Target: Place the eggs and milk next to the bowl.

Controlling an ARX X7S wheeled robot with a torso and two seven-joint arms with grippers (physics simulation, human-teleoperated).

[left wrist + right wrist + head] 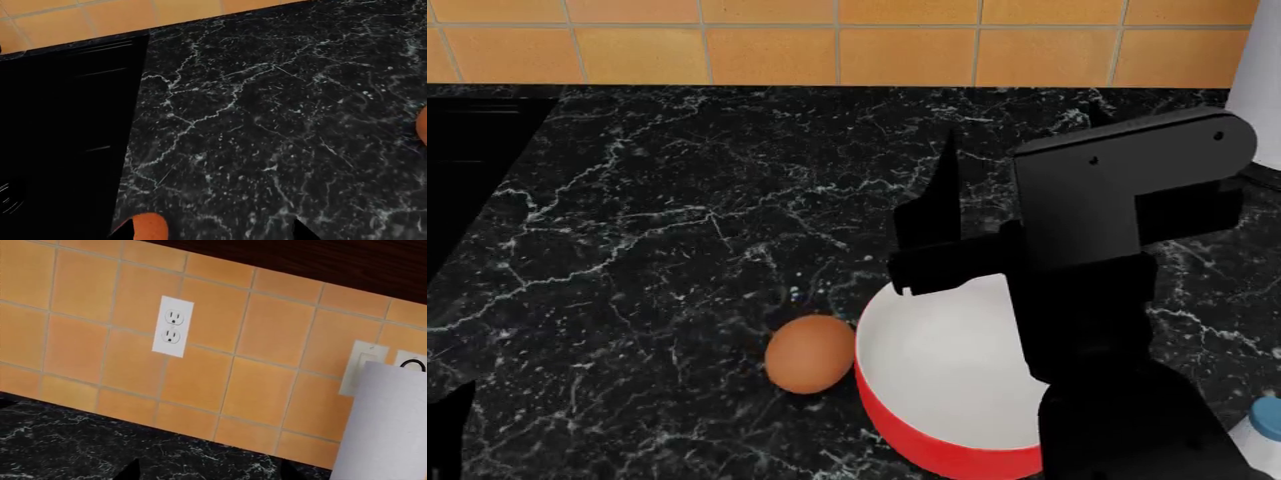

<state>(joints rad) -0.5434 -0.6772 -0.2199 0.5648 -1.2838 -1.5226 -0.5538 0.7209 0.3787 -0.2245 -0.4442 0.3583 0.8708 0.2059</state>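
The red bowl [954, 395], white inside, stands on the black marble counter. One brown egg [810, 352] lies against its left side. The milk [1265, 418] shows its light-blue cap and part of its white body at the lower right edge. My right arm [1094, 240] hangs over the bowl. The right gripper [210, 474] is open, empty and faces the tiled wall. My left gripper [215, 235] is open low over the counter, with an egg [151, 228] just inside one fingertip. Part of another egg [423, 125] peeks in at the edge of the left wrist view.
A black cooktop [67, 130] borders the counter on the left [467, 150]. The orange tiled wall [827, 40] runs along the back, with an outlet [172, 326]. A tall white roll [387, 425] stands at the back right.
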